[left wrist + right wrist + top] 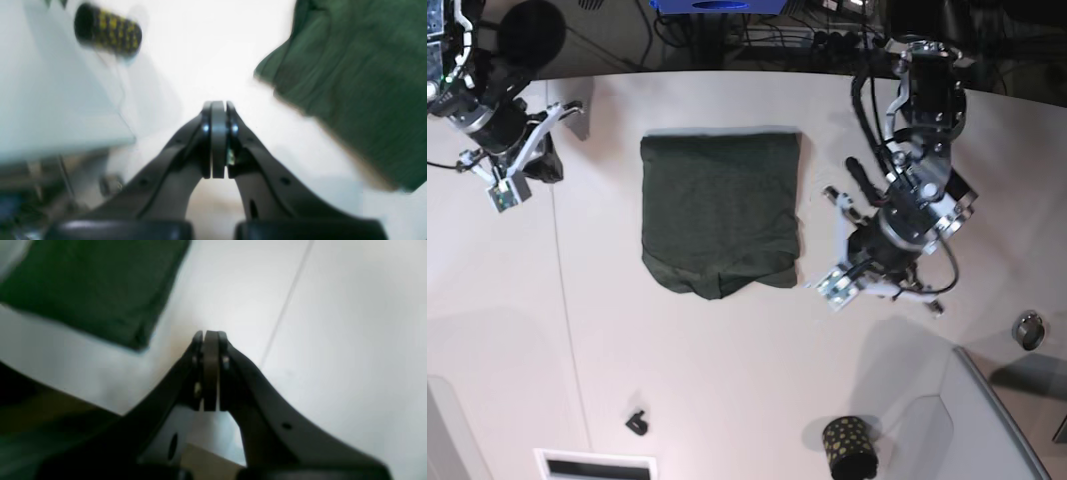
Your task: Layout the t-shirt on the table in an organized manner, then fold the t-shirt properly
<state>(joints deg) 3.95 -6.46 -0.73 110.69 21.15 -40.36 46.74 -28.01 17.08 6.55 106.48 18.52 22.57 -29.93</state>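
The dark green t-shirt point(720, 212) lies folded into a compact rectangle on the white table point(727, 370), its lower edge a little rumpled. My left gripper point(835, 289) hovers just off the shirt's right side; the left wrist view shows this gripper point(218, 106) shut on nothing, with the shirt point(350, 83) off to its right. My right gripper point(504, 194) is far to the shirt's left, near the table's edge. In the right wrist view the right gripper point(210, 335) is shut and empty, a folded corner of the shirt point(93, 290) at upper left.
A black gold-dotted cup point(850, 447) stands near the front edge, beside a grey raised panel point(987, 420). The cup point(107, 29) also shows in the left wrist view. A small black piece point(636, 422) and a white slot point(595, 465) lie front left.
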